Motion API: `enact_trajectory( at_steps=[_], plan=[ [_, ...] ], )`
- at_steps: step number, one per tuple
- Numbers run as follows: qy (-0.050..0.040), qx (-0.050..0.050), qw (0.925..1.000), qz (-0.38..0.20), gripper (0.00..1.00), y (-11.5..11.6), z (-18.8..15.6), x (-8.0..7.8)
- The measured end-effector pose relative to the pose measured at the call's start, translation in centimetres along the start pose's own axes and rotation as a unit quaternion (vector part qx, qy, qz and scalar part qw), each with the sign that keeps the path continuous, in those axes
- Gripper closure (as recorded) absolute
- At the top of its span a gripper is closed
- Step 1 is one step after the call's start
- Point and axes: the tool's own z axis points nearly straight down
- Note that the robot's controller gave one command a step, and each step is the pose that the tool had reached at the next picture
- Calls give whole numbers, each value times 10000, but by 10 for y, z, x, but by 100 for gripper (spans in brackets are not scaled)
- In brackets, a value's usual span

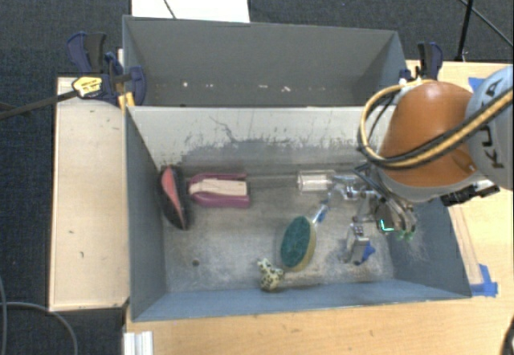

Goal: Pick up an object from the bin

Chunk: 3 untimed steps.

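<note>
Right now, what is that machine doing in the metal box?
A robot arm reaches into the grey bin from the right. Its gripper hangs low over the right of the floor, beside a green oval brush with a blue handle. Nothing looks lifted yet. A pink-and-purple block and a small spotted toy lie farther left.

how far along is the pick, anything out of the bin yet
Done: nothing visibly lifted; the green oval brush, spotted toy and purple block lie on the bin floor. In hand: the gripper is low at the bin's right, beside the brush. Left: the grasp and lift.
</note>
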Motion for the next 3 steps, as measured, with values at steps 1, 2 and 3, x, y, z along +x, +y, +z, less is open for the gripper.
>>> enact_trajectory(
  at_steps=[1,2,3],
  plan=[
    [-32,-2,9874,-1580,0,39,96,-5],
    [-122,22,9672,-2537,0,50,96,18],
    [-67,19,9475,-3197,0,50,49,-50]
  ],
)
